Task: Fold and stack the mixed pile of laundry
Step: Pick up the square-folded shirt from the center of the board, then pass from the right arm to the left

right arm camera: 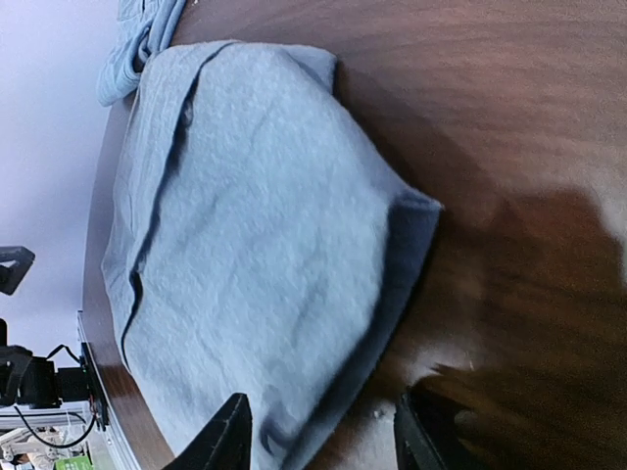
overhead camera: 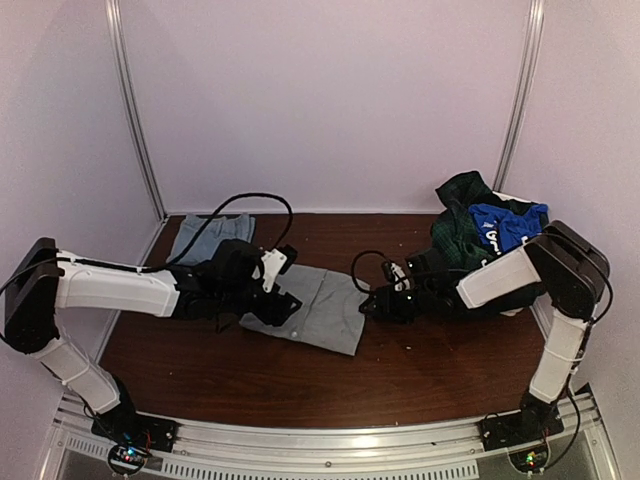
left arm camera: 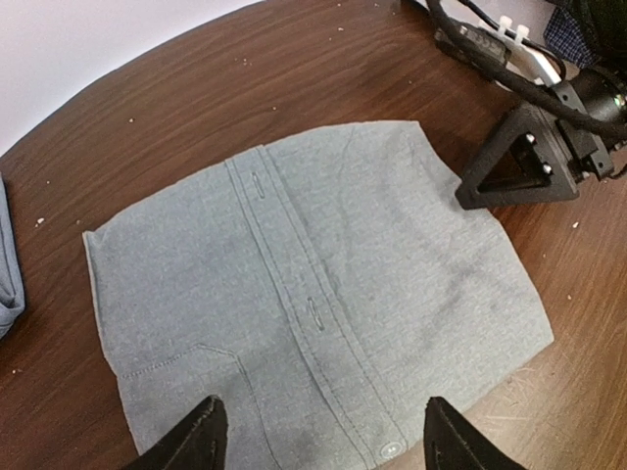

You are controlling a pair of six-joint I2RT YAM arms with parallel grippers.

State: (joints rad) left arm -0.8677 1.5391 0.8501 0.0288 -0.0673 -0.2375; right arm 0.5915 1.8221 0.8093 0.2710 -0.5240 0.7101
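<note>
Bench (overhead camera: 420,370): dark wood
Mixed laundry pile (overhead camera: 470,215): rumpled heap, far right corner
Grey shirt (overhead camera: 325,305): folded flat, centre; the step in hand looks like its last fold or its transfer
Folded stack (overhead camera: 205,235): far left
Left pincer (left arm camera: 323,433): wide, empty, over the shirt's left part
Right pincer (right arm camera: 313,436): jaws apart at the shirt's right edge, gripping nothing
Next move: likely pinch the right edge with the right pincer alone, then shift it

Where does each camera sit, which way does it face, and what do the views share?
Top external: above, behind the bases, looking down the table; left arm, right arm, laundry pile far right.
Left wrist: looking down on grey shirt; own fingers below, right arm's fingers beyond.
Right wrist: low, facing shirt's edge; own fingers.
Shared: grey shirt.
</note>
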